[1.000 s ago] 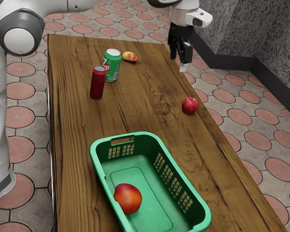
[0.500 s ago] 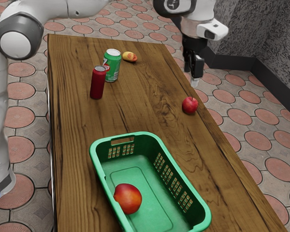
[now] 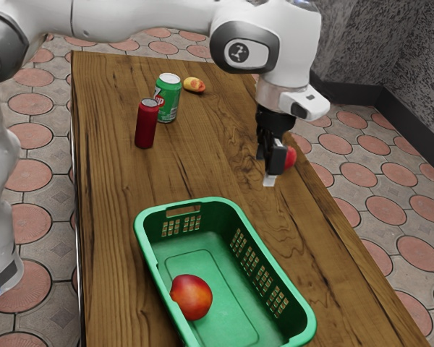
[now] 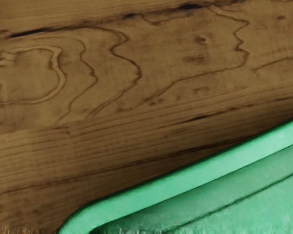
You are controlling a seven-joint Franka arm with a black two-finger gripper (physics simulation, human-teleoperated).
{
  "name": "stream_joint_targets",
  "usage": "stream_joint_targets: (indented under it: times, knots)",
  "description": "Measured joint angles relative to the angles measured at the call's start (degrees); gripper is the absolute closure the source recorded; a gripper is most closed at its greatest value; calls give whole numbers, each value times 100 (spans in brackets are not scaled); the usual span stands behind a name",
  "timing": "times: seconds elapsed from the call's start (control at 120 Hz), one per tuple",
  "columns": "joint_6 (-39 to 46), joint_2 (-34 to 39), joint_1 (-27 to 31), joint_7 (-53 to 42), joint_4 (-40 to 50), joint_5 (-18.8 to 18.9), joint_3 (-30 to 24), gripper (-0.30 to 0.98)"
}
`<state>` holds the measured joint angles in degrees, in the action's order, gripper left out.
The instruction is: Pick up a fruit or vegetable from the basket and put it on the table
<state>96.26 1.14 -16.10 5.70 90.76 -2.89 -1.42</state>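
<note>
Peach (image 3: 192,297), red and orange, lying in the basket (image 3: 142,235), against the wall on the exterior view's left, towards the basket's near end.

The wooden table (image 3: 108,217) runs under the basket and well past its far end. Over it, my arm (image 3: 145,20) now stretches further towards the basket than a second ago. The green basket itself has not moved; the wrist view now has part of its rim, with bare wood beside it.

My pincer (image 3: 269,165) has come nearer the basket and hangs in the air beyond its far end. I see nothing held in it; how far open it is, I cannot tell. To me, this is the approach: the pick is still to come.

Beyond the basket's far end, towards the exterior view's left, the green can (image 3: 168,101) and red can (image 3: 146,126) stand upright, undisturbed. The peach hasn't shifted either, so I should carry on over the basket, then lower; its near wall could catch me. The apple (image 3: 291,157), partly behind my pincer, is outside the basket, so not my pick. Nor is the mango (image 3: 194,85), farthest from the basket.
</note>
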Motion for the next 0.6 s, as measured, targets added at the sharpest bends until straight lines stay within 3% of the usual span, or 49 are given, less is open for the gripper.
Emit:
stream_joint_targets:
  times: [0.2,0.292,0.35,0.383,0.525,0.6]
  knots:
    - [648,783,47,486,1713,-414,-7,0]
    - [821,1582,569,650,2591,-597,-164,0]
    - [867,2222,1913,711,3072,-845,-1245,0]
    - [878,2442,2380,741,3198,-990,-1721,0]
    - [923,2685,3443,862,3174,-1710,-3343,0]
    - [938,2700,3789,914,3134,-2025,-3827,0]
